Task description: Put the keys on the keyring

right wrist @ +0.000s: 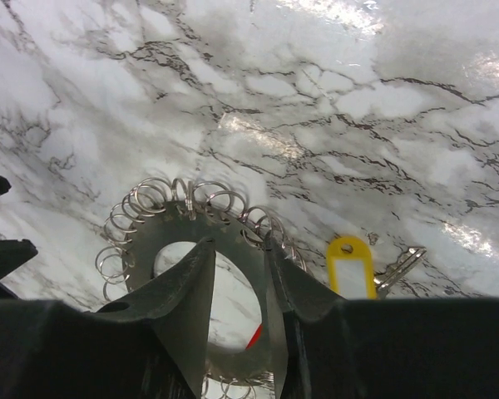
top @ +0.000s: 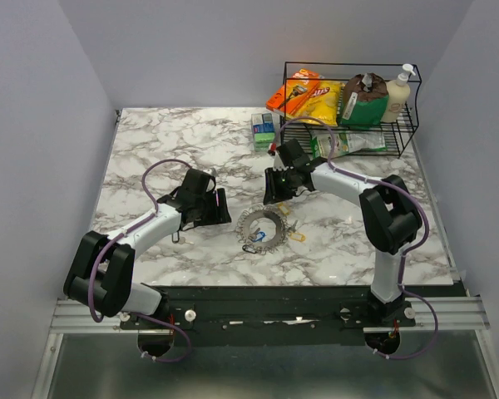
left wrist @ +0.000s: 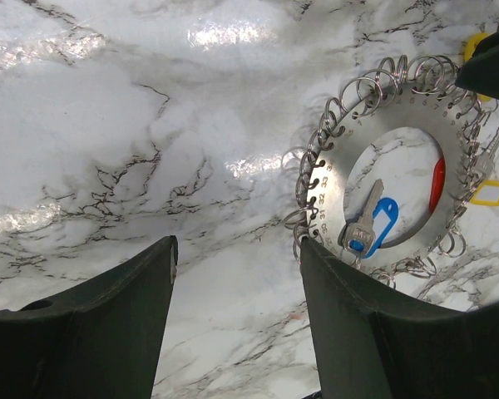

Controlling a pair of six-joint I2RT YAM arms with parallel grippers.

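Observation:
The keyring [top: 260, 229] is a flat silver disc-ring edged with many small wire split rings, lying mid-table. Inside it lies a silver key with a blue tag [left wrist: 364, 226], next to a red tag [left wrist: 437, 184]. A key with a yellow tag [left wrist: 492, 194] lies at its right edge and also shows in the right wrist view [right wrist: 347, 268]. My left gripper [left wrist: 237, 241] is open and empty, its right finger [left wrist: 349, 316] at the ring's near-left edge. My right gripper [right wrist: 237, 243] is narrowed across the ring's band [right wrist: 162, 224], one tip at the hole, one at the outer rim.
A black wire rack [top: 412, 125] at the back right holds snack bags and a soap bottle. Small boxes [top: 264, 130] stand just left of it. The marble table [top: 150, 158] ends at walls on both sides.

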